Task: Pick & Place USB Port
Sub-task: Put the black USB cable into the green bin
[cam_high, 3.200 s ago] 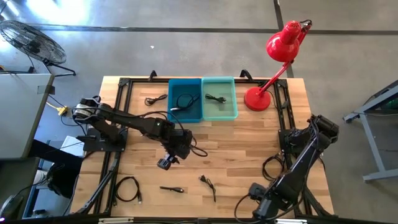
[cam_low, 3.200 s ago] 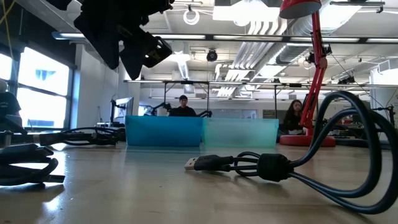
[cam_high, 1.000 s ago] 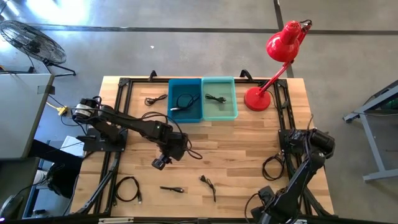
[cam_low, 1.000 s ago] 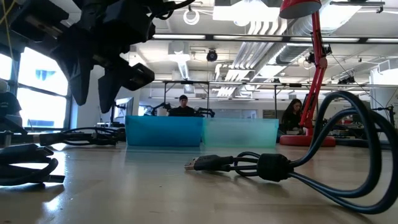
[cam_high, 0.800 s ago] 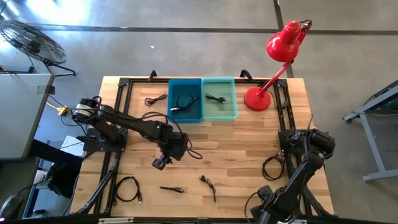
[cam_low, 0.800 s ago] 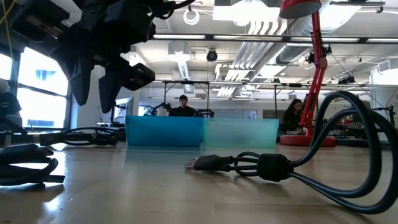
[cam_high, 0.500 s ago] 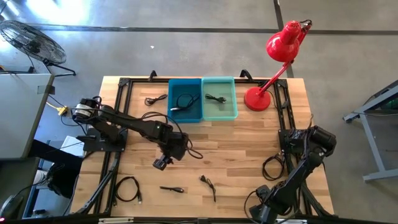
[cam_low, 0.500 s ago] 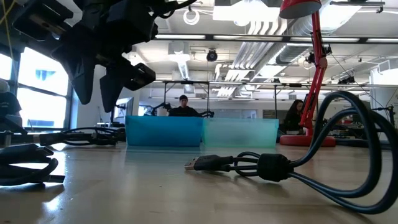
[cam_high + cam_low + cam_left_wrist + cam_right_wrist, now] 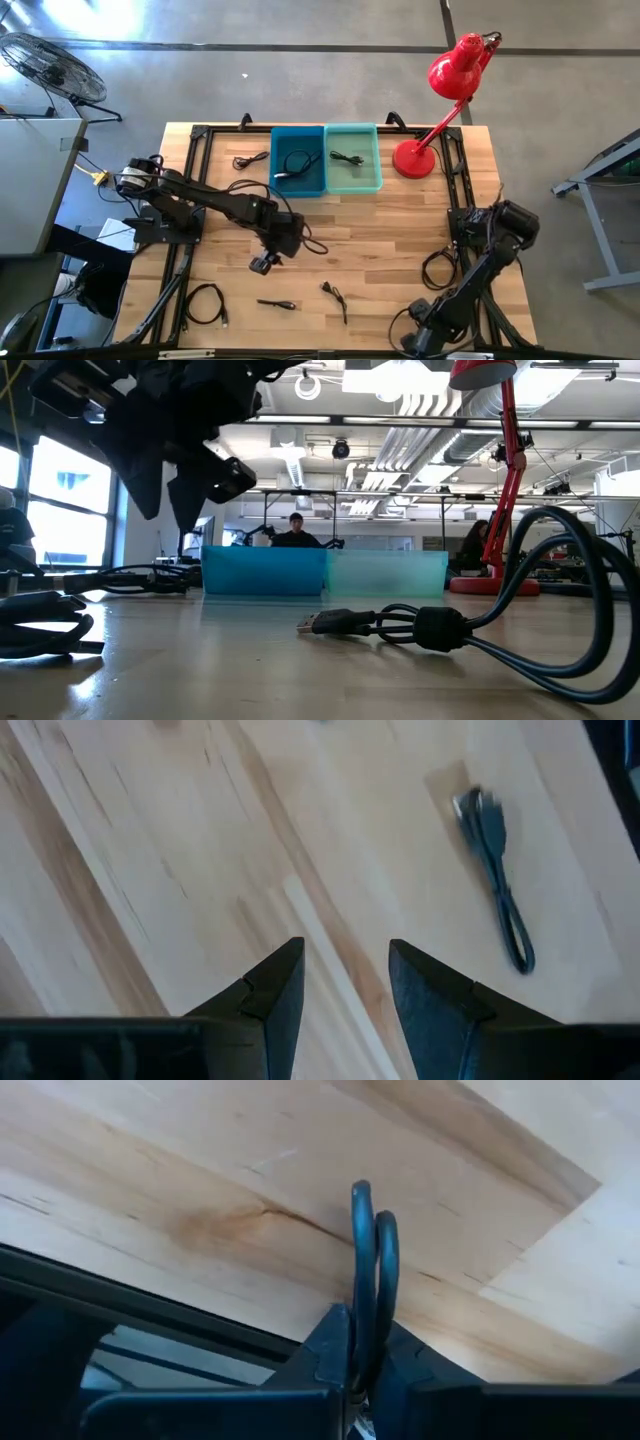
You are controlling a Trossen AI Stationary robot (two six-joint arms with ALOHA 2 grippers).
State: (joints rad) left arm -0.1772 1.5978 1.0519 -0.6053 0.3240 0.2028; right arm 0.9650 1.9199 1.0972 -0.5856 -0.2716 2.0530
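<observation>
The right gripper [image 9: 365, 1370] is closed on a loop of dark round cable [image 9: 366, 1270] at the front right corner of the light wooden table [image 9: 400, 220]. The left gripper [image 9: 345, 975] hangs over the middle of the table, fingers partly apart and empty; a short dark USB cable [image 9: 495, 870] lies ahead of it. The blue plastic bin [image 9: 298, 160] and the pale green plastic bin [image 9: 352, 158], far behind both grippers, each already hold one cable. Several cables remain on the table, so I judge the task is perhaps half done.

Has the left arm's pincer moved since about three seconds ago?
Yes. The left pincer has shifted slightly leftward, toward the table's left side, farther from the turquoise plastic bin.
</observation>
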